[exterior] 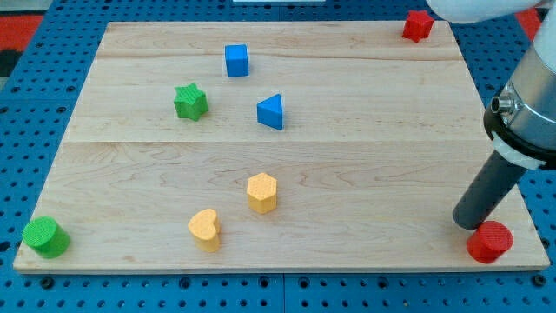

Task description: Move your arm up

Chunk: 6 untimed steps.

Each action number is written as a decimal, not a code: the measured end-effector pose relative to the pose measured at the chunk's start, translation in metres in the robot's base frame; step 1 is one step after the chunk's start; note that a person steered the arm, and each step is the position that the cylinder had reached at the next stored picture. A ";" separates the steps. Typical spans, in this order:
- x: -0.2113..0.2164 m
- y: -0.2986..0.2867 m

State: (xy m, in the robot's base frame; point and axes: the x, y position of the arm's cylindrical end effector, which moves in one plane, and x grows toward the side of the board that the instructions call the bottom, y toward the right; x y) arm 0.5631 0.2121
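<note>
My tip [466,224] rests on the board at the view's lower right, just left of and touching or almost touching a red cylinder [489,242]. A red block [418,25] sits at the board's top right corner. A blue cube [236,60] and a blue triangle [271,112] lie in the upper middle, with a green star [190,102] to their left. A yellow hexagon [261,192] and a yellow heart [205,229] lie at the lower middle. A green cylinder [45,236] sits at the lower left corner.
The wooden board [365,165] lies on a blue pegboard surface [26,104]. The arm's white and black body [526,113] hangs over the board's right edge.
</note>
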 end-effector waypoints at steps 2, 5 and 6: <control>-0.015 -0.005; -0.092 -0.040; -0.105 -0.044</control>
